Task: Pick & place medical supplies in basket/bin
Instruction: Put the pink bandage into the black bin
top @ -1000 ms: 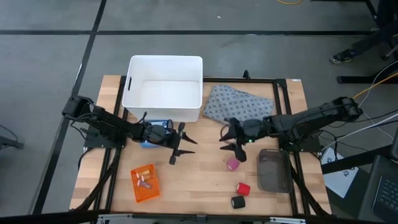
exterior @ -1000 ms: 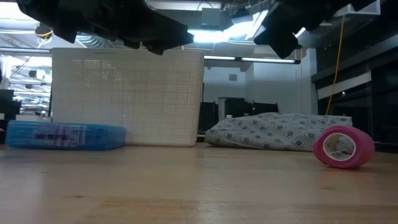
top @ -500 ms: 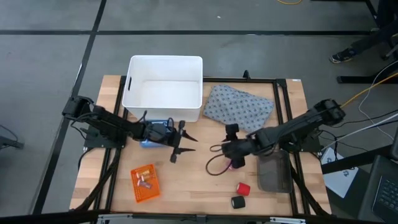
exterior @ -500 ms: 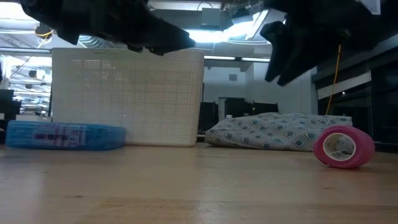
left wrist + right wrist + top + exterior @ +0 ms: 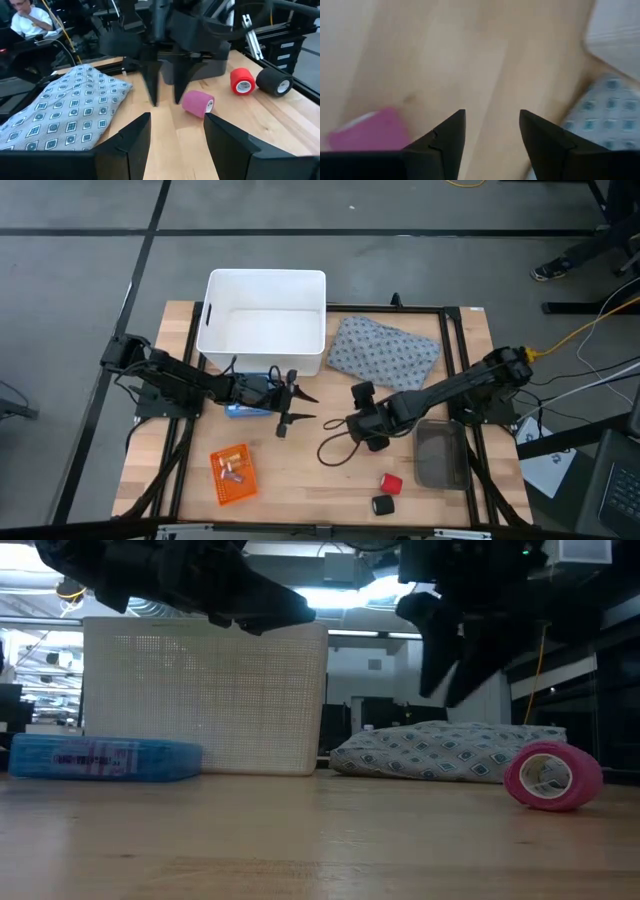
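Observation:
The pink roll (image 5: pixel 197 103) lies on its side on the wood, also visible in the low view (image 5: pixel 552 776) and the right wrist view (image 5: pixel 365 132). My right gripper (image 5: pixel 165 92) is open and points down beside the roll, above the table (image 5: pixel 338 448); it touches nothing. The grey dotted pack (image 5: pixel 385 350) lies flat right of the white tub (image 5: pixel 265 320). The red roll (image 5: pixel 390 482) and black roll (image 5: pixel 382 505) sit near the table's near edge, left of the dark tray (image 5: pixel 440 455). The orange basket (image 5: pixel 232 473) holds small pieces. My left gripper (image 5: pixel 292 408) is open and hovers near the tub.
A blue pack (image 5: pixel 250 408) lies under my left arm in front of the tub, and shows in the low view (image 5: pixel 105 757). Bare wood (image 5: pixel 300 470) lies between the orange basket and the rolls. Black frame rails run along the table's left and right sides.
My right gripper has come down near the pink roll, with little sideways movement, and has tipped to point down. The pink roll has stayed in place.

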Controlling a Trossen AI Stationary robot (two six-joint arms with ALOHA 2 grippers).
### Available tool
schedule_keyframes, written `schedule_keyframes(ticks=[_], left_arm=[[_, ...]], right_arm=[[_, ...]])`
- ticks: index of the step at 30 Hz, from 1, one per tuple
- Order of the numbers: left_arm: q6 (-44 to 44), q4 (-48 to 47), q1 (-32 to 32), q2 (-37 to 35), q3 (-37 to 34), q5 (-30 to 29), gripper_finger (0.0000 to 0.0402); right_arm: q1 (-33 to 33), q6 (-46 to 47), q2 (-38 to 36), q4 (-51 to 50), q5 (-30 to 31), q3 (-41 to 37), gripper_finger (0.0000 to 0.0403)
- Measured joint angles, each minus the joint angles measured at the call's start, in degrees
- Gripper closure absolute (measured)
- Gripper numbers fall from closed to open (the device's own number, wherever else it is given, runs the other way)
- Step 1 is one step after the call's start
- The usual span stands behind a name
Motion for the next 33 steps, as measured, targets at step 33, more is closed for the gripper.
schedule_keyframes(ticks=[33], left_arm=[[-3.0,-1.55,-0.34,0.0,0.0,0.18,0.0219]], right_arm=[[7.36,5.3,7.42,-3.97,-11.77,0.04,0.0082]])
